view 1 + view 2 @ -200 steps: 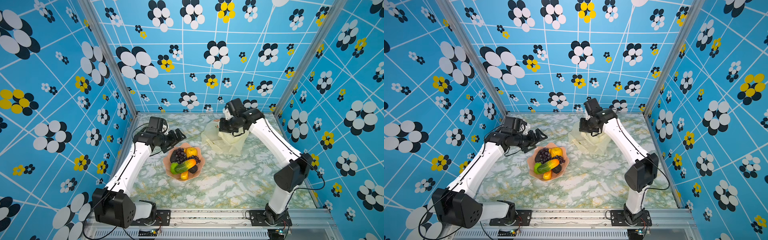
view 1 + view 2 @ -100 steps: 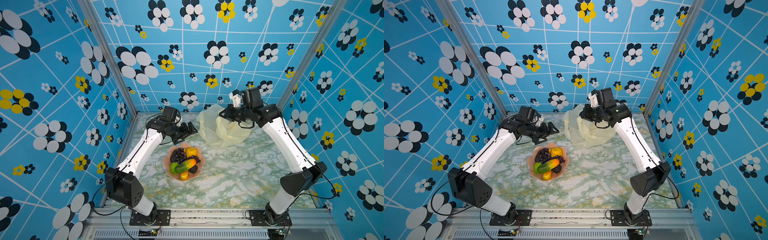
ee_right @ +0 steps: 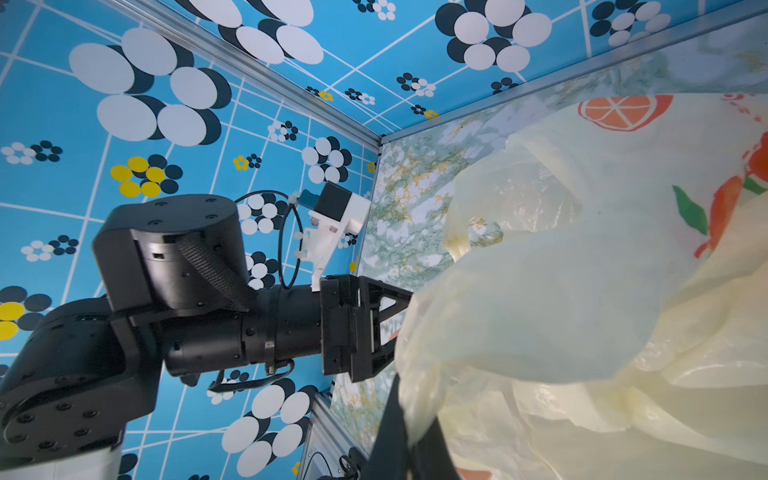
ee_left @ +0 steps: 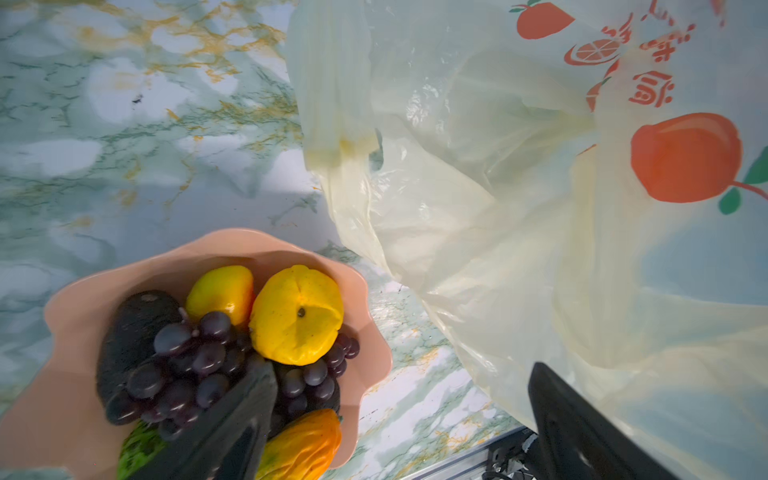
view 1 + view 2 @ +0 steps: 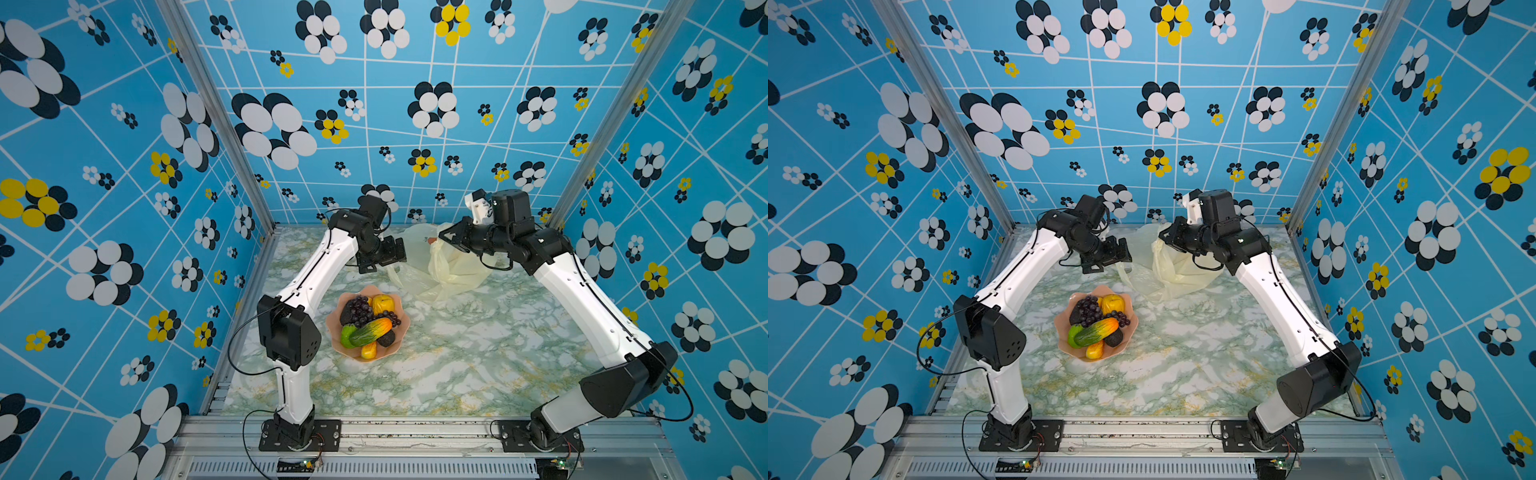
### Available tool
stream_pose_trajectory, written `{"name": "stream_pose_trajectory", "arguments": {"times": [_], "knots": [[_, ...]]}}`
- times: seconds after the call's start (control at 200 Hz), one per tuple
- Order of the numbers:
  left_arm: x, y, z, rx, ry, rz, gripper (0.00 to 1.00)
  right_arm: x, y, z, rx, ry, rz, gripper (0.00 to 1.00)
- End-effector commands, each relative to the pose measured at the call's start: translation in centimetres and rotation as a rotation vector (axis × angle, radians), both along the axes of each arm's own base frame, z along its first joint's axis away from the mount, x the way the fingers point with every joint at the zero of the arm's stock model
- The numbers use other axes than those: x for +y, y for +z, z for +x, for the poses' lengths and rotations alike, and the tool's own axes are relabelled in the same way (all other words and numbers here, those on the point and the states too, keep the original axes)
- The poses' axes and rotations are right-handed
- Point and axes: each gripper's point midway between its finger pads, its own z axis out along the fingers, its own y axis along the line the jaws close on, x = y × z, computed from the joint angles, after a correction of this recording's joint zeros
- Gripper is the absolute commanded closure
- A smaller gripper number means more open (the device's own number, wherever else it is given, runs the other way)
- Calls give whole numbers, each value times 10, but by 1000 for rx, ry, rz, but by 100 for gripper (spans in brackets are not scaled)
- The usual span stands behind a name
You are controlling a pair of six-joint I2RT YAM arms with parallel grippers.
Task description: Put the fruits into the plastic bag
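While my right gripper point(image 3: 409, 440) stands clenched on a gathered fold of the plastic bag point(image 5: 449, 270), holding that part up off the marble table point(image 5: 478, 365), my holdings read as follows.

Item, plastic bag: thin, pale yellow, with orange prints. It sits at the far end of the table, and its lower folds trail on the surface. I cannot pick out the mouth in any view.

Item, left gripper point(image 5: 384, 258): jaws spread wide, with nothing in them that I can see. It is raised between bowl and bag, with the tips at the bag's near edge. In the right wrist view the film hides those tips, so I cannot confirm contact.

Item, fruits point(image 5: 368, 322): all in the pink bowl point(image 4: 75, 299), none in the bag. These are a grape bunch point(image 4: 199, 365), yellow piece point(image 4: 297, 316), mango point(image 5: 370, 330), lime point(image 5: 345, 336) and two dark ovals point(image 5: 347, 312). The bowl stands mid-table, just beside the bag's trailing edge.

Step in hand, by my judgement: opening the bag, with my left taking an edge opposite the right's pinch.

Method notes:
- Catch a single layer at the rim or handle, not mid-panel. Two layers pinched together would seal the mouth.
- Draw the grippers apart gently, since the film looks flimsy and slippery.
- Hold the right's grip firm throughout.
- Turn the opening toward the bowl so each fruit travels a short way.
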Motion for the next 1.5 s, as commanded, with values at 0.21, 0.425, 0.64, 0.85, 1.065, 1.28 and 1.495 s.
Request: {"name": "stream_pose_trajectory", "arguments": {"times": [0.21, 0.425, 0.64, 0.85, 1.065, 1.28, 1.495], "knots": [[5, -38, -3, 110, -36, 130, 8, 1, 23, -9, -45, 7, 79, 100], [-3, -56, -1, 132, -42, 136, 11, 1, 21, -12, -37, 8, 89, 100], [-5, -65, 20, 122, -31, 120, 18, -2, 22, -18, -37, 11, 83, 100], [2, -78, 32, 144, -27, 143, 26, -6, 26, -24, -40, -2, 95, 100], [7, -83, 40, 137, -24, 144, 36, -12, 13, -31, -8, -17, 77, 100], [2, -68, 48, 86, -22, 121, 100, -36, -14, -37, 52, -105, -52, 100], [-2, -20, 56, 16, 13, 46, 100, -81, -11, 8, 49, -285, -217, 100]]}}
